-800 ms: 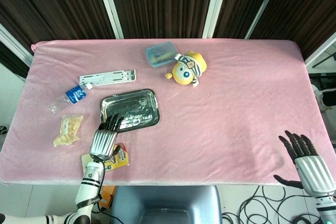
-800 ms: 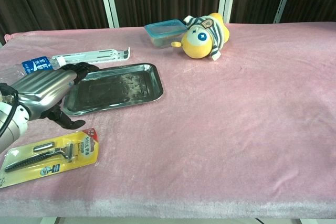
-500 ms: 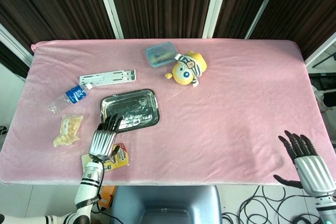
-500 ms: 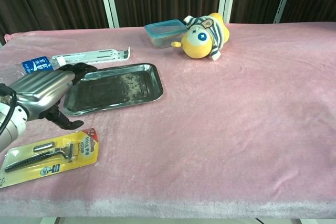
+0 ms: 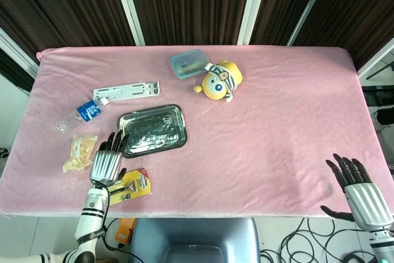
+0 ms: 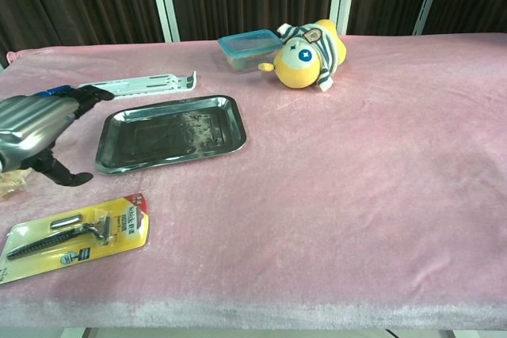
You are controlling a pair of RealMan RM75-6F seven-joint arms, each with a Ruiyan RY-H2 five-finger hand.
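Head view shows us the left robot hand (image 5: 106,163) with fingers spread and holding nothing, hovering just left of the steel tray (image 5: 152,129) and above the yellow razor pack (image 5: 130,185) at the table's (image 5: 277,121) near edge. We see the right robot hand (image 5: 357,189), fingers apart and empty, over the table's near right corner, well apart from everything.

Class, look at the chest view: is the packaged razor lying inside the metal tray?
No: the packaged razor lies flat on the pink cloth in front of the metal tray, whose inside holds nothing.
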